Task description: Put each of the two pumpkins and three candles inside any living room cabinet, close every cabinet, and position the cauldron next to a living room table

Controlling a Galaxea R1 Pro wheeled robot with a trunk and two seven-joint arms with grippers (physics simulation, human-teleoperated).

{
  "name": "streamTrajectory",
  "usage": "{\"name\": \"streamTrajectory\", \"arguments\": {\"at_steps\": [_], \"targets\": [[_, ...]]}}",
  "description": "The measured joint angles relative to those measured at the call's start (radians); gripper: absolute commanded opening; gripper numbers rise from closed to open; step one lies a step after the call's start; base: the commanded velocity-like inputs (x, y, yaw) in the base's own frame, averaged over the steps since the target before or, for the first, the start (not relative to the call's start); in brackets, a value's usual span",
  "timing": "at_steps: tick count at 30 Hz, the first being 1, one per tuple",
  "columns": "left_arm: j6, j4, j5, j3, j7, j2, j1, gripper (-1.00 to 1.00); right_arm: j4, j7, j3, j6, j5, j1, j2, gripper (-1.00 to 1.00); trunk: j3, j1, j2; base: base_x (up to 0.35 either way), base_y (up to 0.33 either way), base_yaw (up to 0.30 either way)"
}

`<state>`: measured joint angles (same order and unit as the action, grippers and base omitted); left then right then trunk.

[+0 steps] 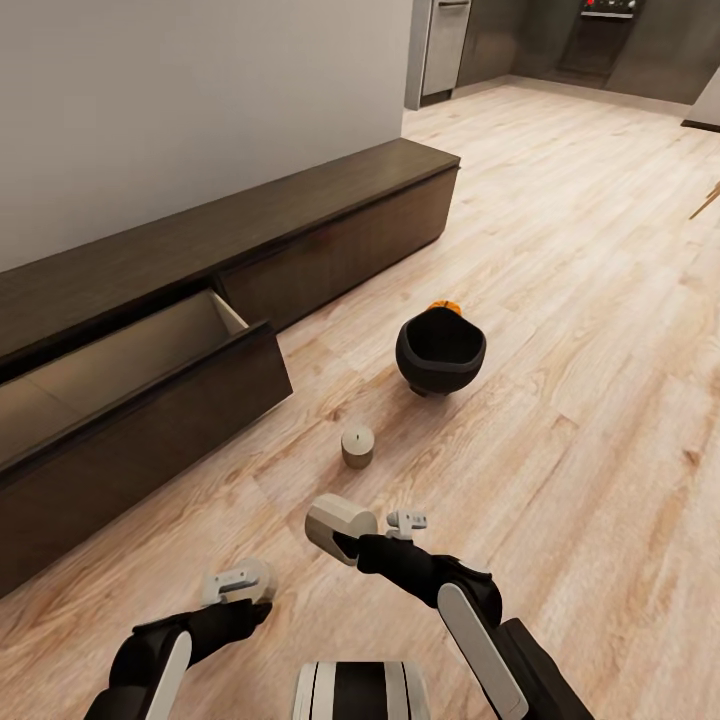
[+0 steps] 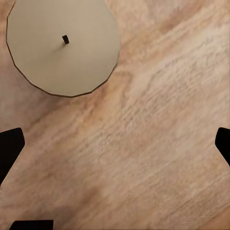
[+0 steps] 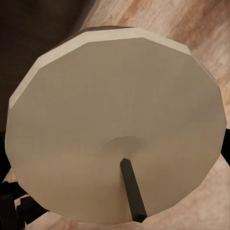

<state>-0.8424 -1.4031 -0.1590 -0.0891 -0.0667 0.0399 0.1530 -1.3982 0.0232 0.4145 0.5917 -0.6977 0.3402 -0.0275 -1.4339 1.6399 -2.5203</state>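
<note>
The pale plank wooden floor (image 1: 560, 300) fills most of the head view, with a plain grey wall (image 1: 200, 100) at the left. Along that wall runs the long, low dark-brown wooden cabinet (image 1: 330, 200). Its nearer drawer (image 1: 140, 390) is pulled out, showing a pale wood interior; the drawer fronts farther along sit flush. Grey kitchen cupboards (image 1: 445, 45) stand far off at the top of the view.

On the floor, well apart from the cabinet, rests the round black cauldron (image 1: 440, 352) with its wide mouth tipped toward the camera. Just behind its rim peeks a small orange ribbed pumpkin (image 1: 445, 307), mostly hidden.

Between the cauldron and the arms, a short beige cylindrical candle (image 1: 357, 446) stands upright on the floor, its small dark wick visible on top.

The right gripper (image 1: 352, 540) is clenched on a second beige candle (image 1: 338, 526), held tilted on its side above the floor; in the right wrist view that candle's flat top (image 3: 115, 120) and dark wick (image 3: 132, 191) loom close.

The left gripper (image 1: 240, 585) hangs low over the boards, its black fingers (image 2: 9, 146) spread wide at the edges of the left wrist view, grasping nothing. A third beige candle (image 2: 62, 45) stands on the floor just ahead of them.
</note>
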Motion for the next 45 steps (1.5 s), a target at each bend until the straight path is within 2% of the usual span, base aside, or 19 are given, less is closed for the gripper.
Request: {"name": "streamTrajectory", "arguments": {"at_steps": [5, 13, 35, 45], "targets": [[0.017, 0.013, 0.001, 0.0, 0.008, 0.0, 0.0, 1.0, 0.0, 0.0, 0.0, 0.0, 0.0, 0.0, 0.001, -1.0, 0.0, 0.0, 0.0, 0.0, 0.0, 0.0], [0.031, 0.018, 0.007, -0.001, 0.097, 0.002, 0.0, 1.0, 0.0, 0.0, 0.0, 0.0, 0.0, 0.0, 0.002, -1.0, 0.0, 0.0, 0.0, 0.0, 0.0, 0.0], [0.041, 0.019, 0.008, -0.001, 0.1, 0.002, 0.0, 1.0, 0.003, 0.0, 0.0, 0.0, 0.0, 0.0, 0.001, -1.0, 0.0, 0.0, 0.0, 0.046, 0.032, 0.0], [0.04, 0.019, 0.007, -0.001, 0.1, 0.002, 0.0, 1.0, 0.003, 0.0, 0.0, 0.0, 0.0, 0.0, 0.0, -1.0, 0.0, 0.0, 0.0, 0.142, 0.117, 0.0]]}}
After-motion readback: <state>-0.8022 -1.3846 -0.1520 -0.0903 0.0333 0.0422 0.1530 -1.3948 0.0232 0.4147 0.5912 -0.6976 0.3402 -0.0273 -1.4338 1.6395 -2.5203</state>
